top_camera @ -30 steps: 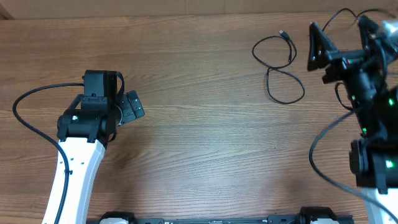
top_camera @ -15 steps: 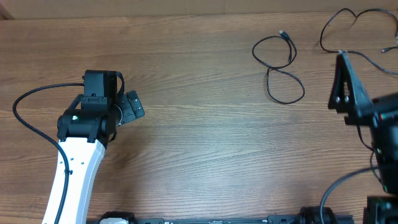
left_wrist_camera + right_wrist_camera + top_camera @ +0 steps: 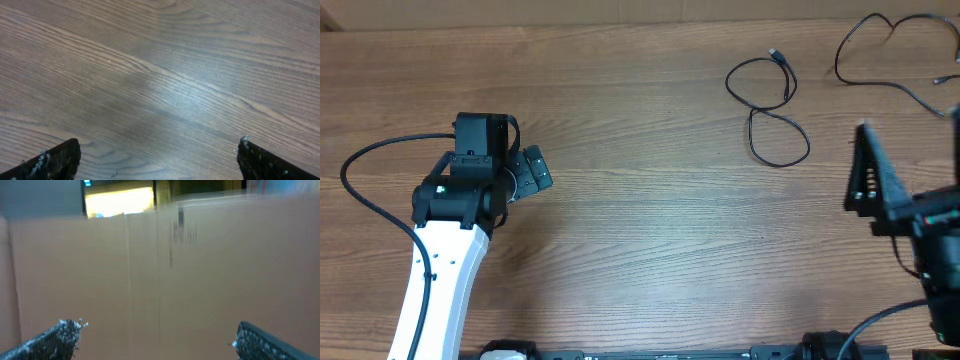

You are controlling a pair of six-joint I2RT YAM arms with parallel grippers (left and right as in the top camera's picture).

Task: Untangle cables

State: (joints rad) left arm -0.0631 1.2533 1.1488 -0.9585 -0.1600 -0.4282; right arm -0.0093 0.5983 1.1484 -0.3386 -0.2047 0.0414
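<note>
One wood counter (image 3: 650,250), grain running left-right.
Two arms: L arm (image 3: 445,240) at near-left. L fingers (image 3: 55,162) spread wide, nothing betw. them, bare wood below. R arm (image 3: 920,240) at right edge. R fingers (image 3: 52,340) also wide, empty; that wrist view is blurred.
Two thin blk cords, apart:
- cable 1 (image 3: 781,164), figure-eight, far right-centre, small plug (image 3: 775,53) at top.
- cable 2 (image 3: 837,60), looped at far-right corner, runs off frame.
</note>
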